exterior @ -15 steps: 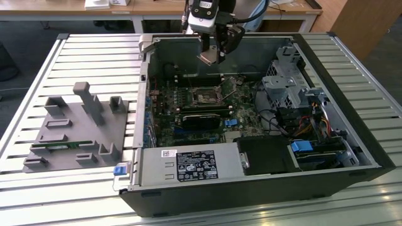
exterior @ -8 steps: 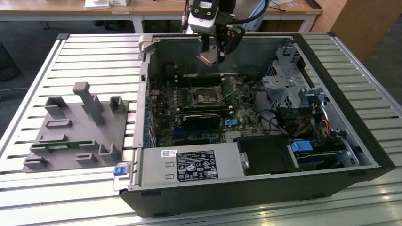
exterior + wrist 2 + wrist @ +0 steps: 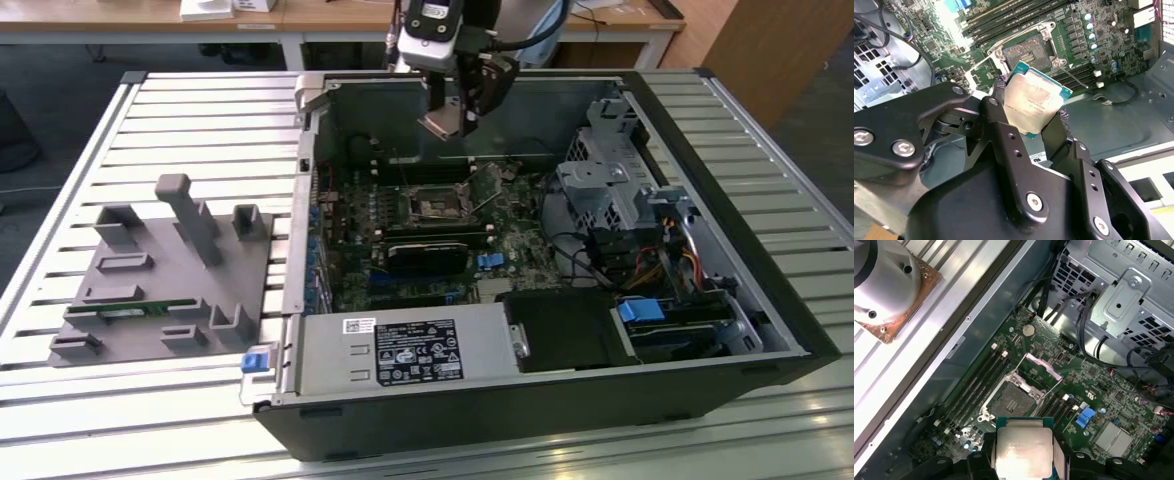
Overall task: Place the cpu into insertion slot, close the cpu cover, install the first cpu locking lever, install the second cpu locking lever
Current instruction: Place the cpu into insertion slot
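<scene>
The cpu (image 3: 1022, 450) is seen as a small flat square chip with a dull silver-grey metal face edged by a thin green rim. It is held in the gripper (image 3: 1031, 101), whose jaws are clamped on 2 opposite edges of the chip, and the black fingers (image 3: 1004, 131) are seen pressed against its sides. In the exterior view the chip is held in the air above the open computer case (image 3: 747, 300), near its far wall, well apart from the motherboard below. Its metal face is turned toward both wrist cameras and is tilted rather than level. Being square, it shows no long axis.

The insertion slot (image 3: 1010, 402) is seen uncovered below, with a dark centre inside a silver surround. The cpu cover (image 3: 1044, 365) is raised on its hinge at one edge of the slot. Black memory slots (image 3: 979, 385) run just beside the socket, and a metal drive cage (image 3: 1124, 300) with cables stands further off. Nothing is seen lying on the socket.
</scene>
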You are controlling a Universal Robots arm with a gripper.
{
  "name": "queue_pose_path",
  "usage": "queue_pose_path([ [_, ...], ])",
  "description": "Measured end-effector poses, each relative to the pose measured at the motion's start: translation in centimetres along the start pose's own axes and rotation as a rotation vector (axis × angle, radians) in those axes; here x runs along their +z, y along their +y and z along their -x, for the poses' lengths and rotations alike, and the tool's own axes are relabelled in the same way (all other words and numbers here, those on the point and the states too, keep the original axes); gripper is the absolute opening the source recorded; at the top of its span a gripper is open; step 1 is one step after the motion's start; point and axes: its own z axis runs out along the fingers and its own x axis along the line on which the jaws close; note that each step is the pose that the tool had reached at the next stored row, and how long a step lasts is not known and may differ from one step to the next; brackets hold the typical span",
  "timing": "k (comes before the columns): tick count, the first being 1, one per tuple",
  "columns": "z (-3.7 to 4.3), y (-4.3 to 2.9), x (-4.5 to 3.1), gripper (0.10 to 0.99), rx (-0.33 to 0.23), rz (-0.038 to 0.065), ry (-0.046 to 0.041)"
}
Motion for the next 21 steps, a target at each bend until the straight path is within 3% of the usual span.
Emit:
queue_pose_path([
  [8,-0.01,-0.02,0.05,0.541,0.104,0.002,-0.0092],
  [21,-0.02,-0.04,0.08,0.541,0.168,0.003,-0.0148],
])
